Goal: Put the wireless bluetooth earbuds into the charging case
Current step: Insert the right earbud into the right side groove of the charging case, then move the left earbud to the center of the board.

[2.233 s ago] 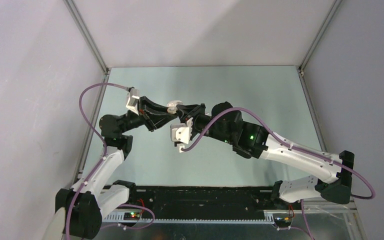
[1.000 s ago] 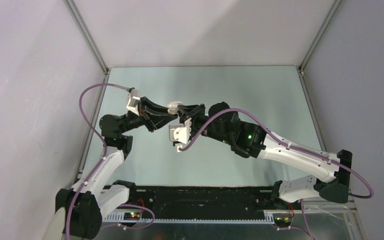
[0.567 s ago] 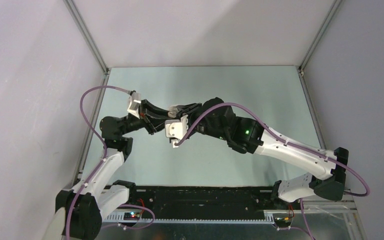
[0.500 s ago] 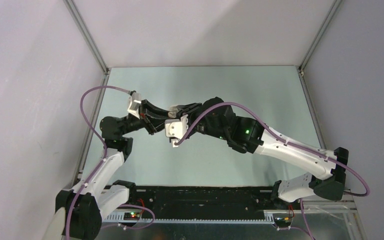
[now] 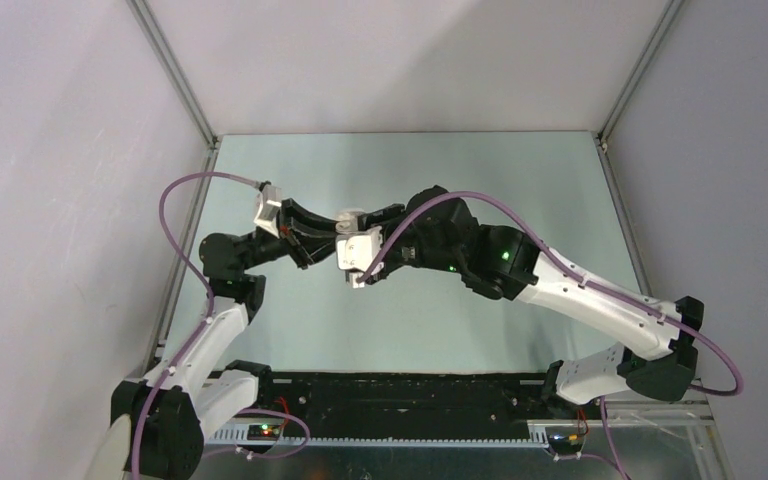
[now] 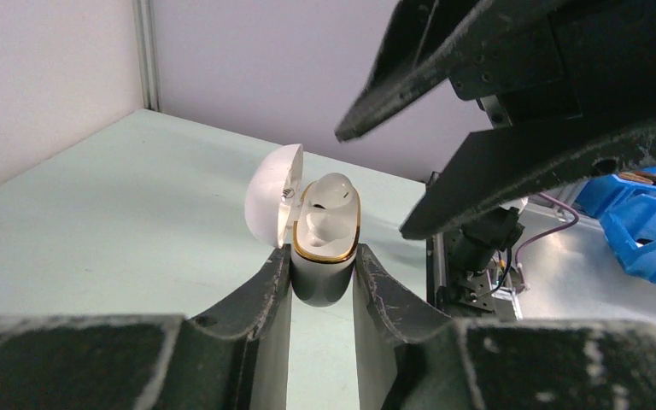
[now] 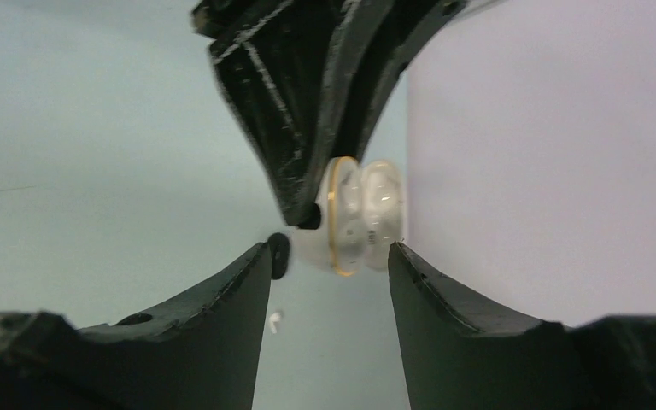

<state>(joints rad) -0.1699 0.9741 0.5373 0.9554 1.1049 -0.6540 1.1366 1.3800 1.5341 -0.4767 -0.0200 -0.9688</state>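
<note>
My left gripper point(image 6: 323, 256) is shut on the white charging case point(image 6: 325, 278) and holds it upright above the table. The case's lid point(image 6: 272, 205) is swung open to the left, and one white earbud point(image 6: 331, 198) sits inside the gold rim. My right gripper point(image 7: 326, 249) is open and empty, its jaws standing off to one side of the case point(image 7: 354, 218) without touching it. A second tiny white earbud point(image 7: 275, 320) lies on the table below. In the top view both grippers meet at the case point(image 5: 348, 216), mid-left.
A small black oval object point(image 7: 279, 254) lies on the table near the loose earbud. The right gripper's fingers point(image 6: 512, 162) fill the upper right of the left wrist view. Blue bins point(image 6: 649, 231) stand beyond the table edge. Grey walls enclose the table point(image 5: 520, 190).
My right arm has stayed by the held case and opened its jaws, shifting only slightly. The left arm has barely moved.
</note>
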